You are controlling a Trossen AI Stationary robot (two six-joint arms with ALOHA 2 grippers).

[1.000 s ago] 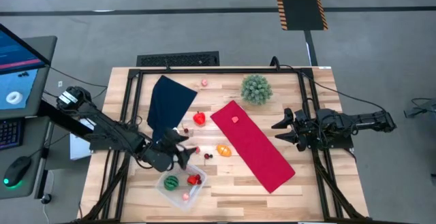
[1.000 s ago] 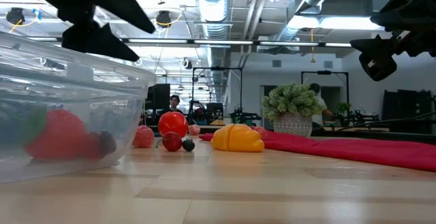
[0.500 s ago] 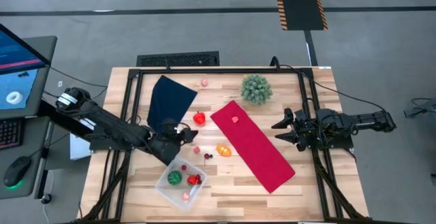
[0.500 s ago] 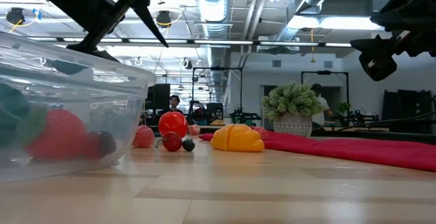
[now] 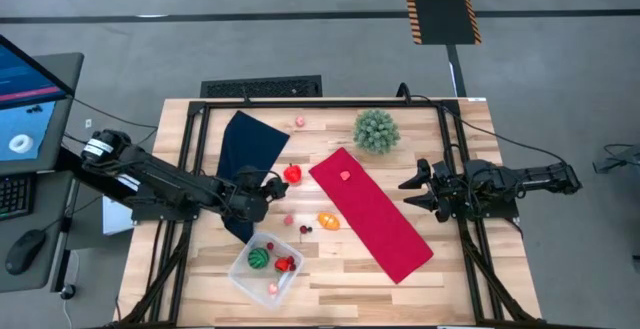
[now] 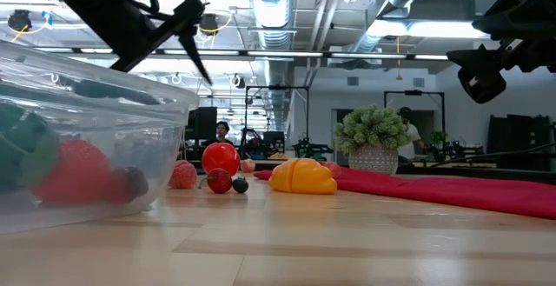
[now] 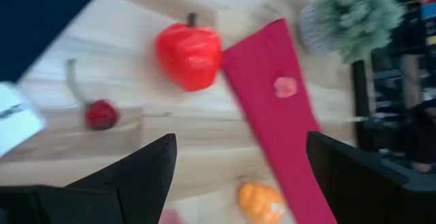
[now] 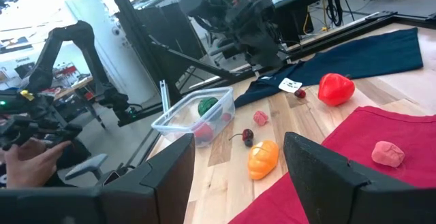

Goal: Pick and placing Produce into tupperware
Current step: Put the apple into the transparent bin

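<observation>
The tupperware (image 5: 265,266) stands near the front left, holding a green piece (image 5: 258,257), a red one (image 5: 286,263) and a pink one (image 5: 272,288). Loose produce lies on the wood: a red pepper (image 5: 292,174), an orange piece (image 5: 328,221), dark cherries (image 5: 305,229) and a pink piece (image 5: 289,220). Another pink piece (image 5: 345,176) lies on the red cloth (image 5: 385,231). My left gripper (image 5: 272,191) hovers open between the tupperware and the pepper (image 7: 189,52), with nothing between its fingers. My right gripper (image 5: 412,191) waits open at the right, above the table.
A dark blue cloth (image 5: 248,149) lies at the far left, partly under my left arm. A spiky green plant ball (image 5: 376,131) stands at the far middle. A small pink piece (image 5: 299,121) lies near the far edge. Bare wood shows along the front right.
My left gripper has moved from over the tupperware's far rim toward the table's far edge, to the blue cloth's corner near the red pepper. It has rolled about its own axis and stayed open. The green piece in the tupperware has shifted a little toward the far side.
</observation>
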